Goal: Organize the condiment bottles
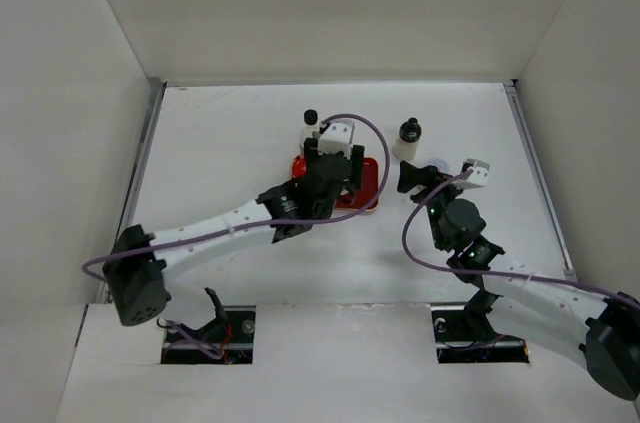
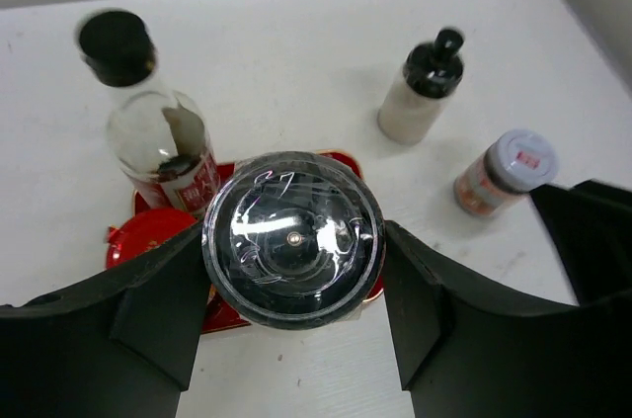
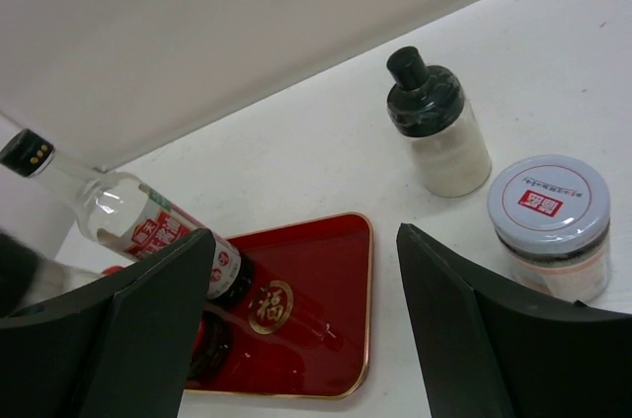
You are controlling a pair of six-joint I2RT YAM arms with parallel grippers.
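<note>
Left wrist: left gripper [image 2: 293, 275] jaws clamping grey-metal-capped shaker [image 2: 293, 230] over flat red rectangular tray [image 3: 326, 260] bearing gold emblem [image 3: 271, 306]; slim clear black-capped bottle [image 2: 163, 146], red label writing unreadable, standing on tray; right gripper [image 3: 304, 240] jaws gaping, empty; squat whitish black-capped bottle [image 3: 439, 136], red-stickered grey-lidded shaker [image 3: 548, 220] standing beside tray.

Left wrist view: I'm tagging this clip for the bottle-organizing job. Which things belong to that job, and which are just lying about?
Job:
- shiny-lidded shaker, held by left gripper
- tall black-capped bottle
- squat whitish bottle
- grey-capped shaker
- red-capped bottle

Just there:
- red tray
</note>
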